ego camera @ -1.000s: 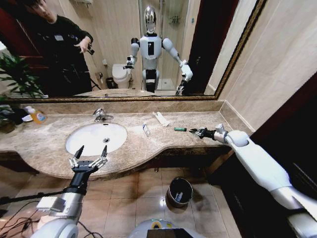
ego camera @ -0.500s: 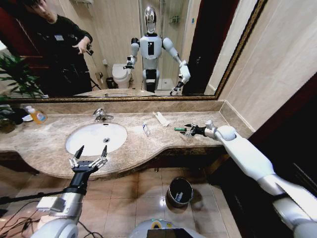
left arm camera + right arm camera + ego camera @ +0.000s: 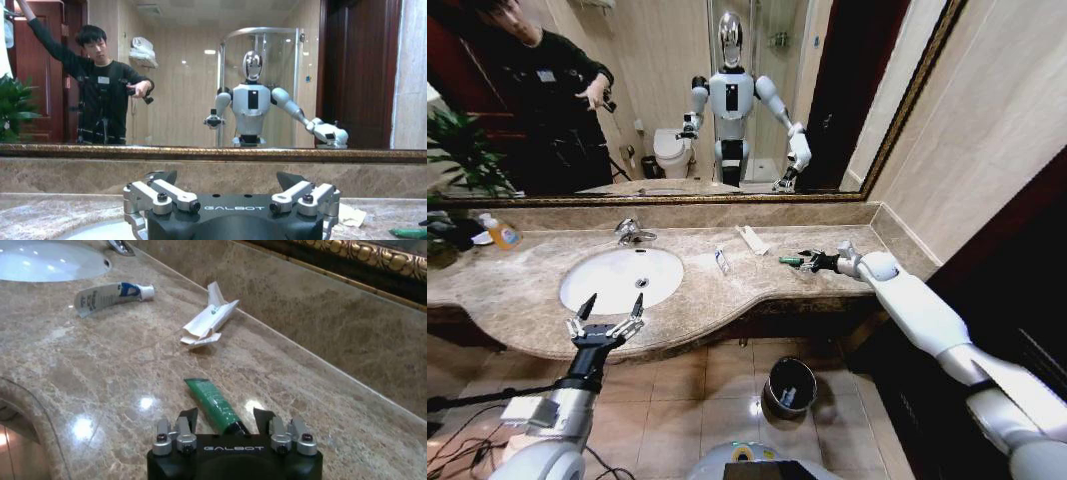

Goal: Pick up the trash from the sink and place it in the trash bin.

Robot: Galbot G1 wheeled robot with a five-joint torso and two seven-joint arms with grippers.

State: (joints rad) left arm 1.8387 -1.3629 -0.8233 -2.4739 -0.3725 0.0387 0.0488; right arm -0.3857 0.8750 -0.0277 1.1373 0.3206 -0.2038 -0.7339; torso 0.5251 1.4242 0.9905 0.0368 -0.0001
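The right claw (image 3: 225,426) sits low over the marble table (image 3: 527,285), its fingers spread to either side of the capped end of the green tube (image 3: 215,404), not yet pressed onto it. In the head view this claw (image 3: 812,262) is at the right part of the table with the right arm reaching out long and nearly straight from the robot's right side. The green tube (image 3: 790,261) lies flat; its long axis runs along the table, cap toward the claw and flat end toward the sink (image 3: 620,277).

Beyond it a white flat packet (image 3: 209,319) lies near the back wall, and a white tube (image 3: 111,293) with a blue band lies closer to the sink, both well apart from the green one.

The left claw (image 3: 607,320) hangs well above the table, its fingers over the near rim of the sink, fingers pointing up and spread wide, holding nothing.

The trash bin (image 3: 790,387) stands on the tiled floor below the table.
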